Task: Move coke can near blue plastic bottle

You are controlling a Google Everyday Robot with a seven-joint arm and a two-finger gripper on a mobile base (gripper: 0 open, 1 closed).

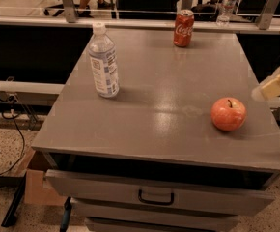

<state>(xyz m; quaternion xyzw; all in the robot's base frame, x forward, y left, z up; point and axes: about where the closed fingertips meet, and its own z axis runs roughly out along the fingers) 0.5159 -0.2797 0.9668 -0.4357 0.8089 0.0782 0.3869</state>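
The tool shows only as a pale cream piece at the right border of the view, just right of the apple and a little higher, about level with the right edge of the table. It holds nothing and touches nothing that can be seen. It is spread fully open, though the border cuts most of it off. The apple itself (red-orange, stem up) sits on the table's front right part. The coke can stands upright far behind the apple and somewhat to its left, close to the table's back edge, with its white script facing the camera. The blue plastic bottle stands upright well to the left of the apple and a little farther back, near the table's left edge. Its white cap is on and its blue-and-white label faces forward. How full it is cannot be made out. Can and bottle are well apart, the can nearer to the apple's side of the table than the bottle. Below and in front of the apple, under the tabletop, lies a dark gap, and beneath it a grey drawer with a dark handle; what it holds is hidden. A smaller clear bottle stands beyond the table, farther behind the apple than the can.
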